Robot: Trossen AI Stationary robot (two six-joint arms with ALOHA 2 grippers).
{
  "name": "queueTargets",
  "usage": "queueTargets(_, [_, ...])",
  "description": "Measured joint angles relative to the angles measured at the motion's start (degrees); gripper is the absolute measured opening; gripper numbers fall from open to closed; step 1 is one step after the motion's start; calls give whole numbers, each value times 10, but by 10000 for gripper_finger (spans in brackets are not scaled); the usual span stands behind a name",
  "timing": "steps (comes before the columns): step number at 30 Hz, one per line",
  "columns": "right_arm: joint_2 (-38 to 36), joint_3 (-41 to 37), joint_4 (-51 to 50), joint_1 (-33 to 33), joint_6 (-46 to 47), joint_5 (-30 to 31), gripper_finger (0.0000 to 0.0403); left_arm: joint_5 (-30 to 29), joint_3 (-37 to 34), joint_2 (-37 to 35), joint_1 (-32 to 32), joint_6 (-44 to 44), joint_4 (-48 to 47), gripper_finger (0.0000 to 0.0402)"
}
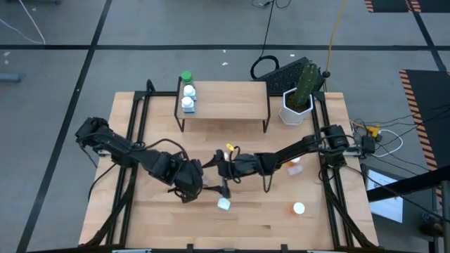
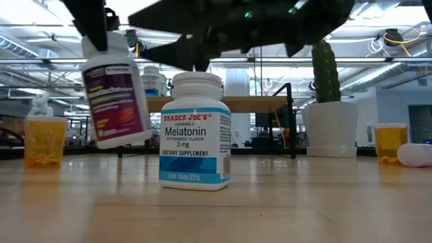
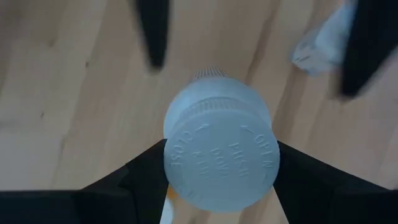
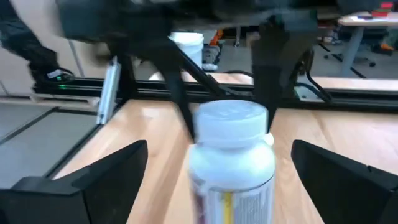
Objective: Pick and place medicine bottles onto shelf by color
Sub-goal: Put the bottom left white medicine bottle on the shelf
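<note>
jaws of the left gripper [image 3: 217, 180] sit closed on the white ribbed cap of a white-bodied pill bottle with a dark purple label [image 2: 113, 94], one finger [image 3: 140, 180] pressed to each side of the cap. in the low view that bottle hangs tilted, its base clear of the desk, so i judge it is gripped by the cap to be carried up and over to the shelf. in the high view the left gripper [image 1: 188, 184] is at the middle of the light wooden desk [image 1: 140, 218].

jaws of the right gripper [image 4: 217, 174] stand wide apart, with the held bottle between and ahead of them in the right wrist view. the right gripper [image 1: 226, 167] is just beside the left one in the high view; whether it is steadying or only waiting cannot be told.

a white-capped, blue-labelled melatonin bottle [image 2: 195, 131] stands upright on the desk just beside the lifted one, near enough to be knocked.

further out, the low light-wood shelf with thin black legs [image 1: 223, 105] carries a green-capped bottle [image 1: 185, 76] and two white-capped ones in a row at its left end, which fits sorting by colour. an orange bottle [image 1: 292, 167] lies under the right arm, and a white cap shows near the desk's front right. the white hexagonal pot with a cactus [image 1: 298, 105] stands just right of the shelf, leaving the approach open.
</note>
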Motion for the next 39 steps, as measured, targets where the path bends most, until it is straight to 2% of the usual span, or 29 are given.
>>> queueTargets(15, [68,56,-41,-12,10,-12,378,-4,0,1,19,79,49,246])
queueTargets(20, [69,61,-46,-11,9,-16,373,-4,0,1,19,86,48,246])
queueTargets(23, [69,61,-54,-11,8,-16,349,-4,0,1,19,86,48,246])
queueTargets(29, [69,61,-57,-16,5,-17,276,-4,0,-2,19,78,47,250])
queueTargets(33, [45,61,-70,-28,-21,-18,272,-12,15,-21,26,53,30,273])
queueTargets(35, [20,60,-73,-41,-54,-11,276,-38,36,-43,28,53,3,288])
queueTargets(39, [-38,59,-71,-85,-108,-5,284,-130,71,-98,26,69,-37,314])
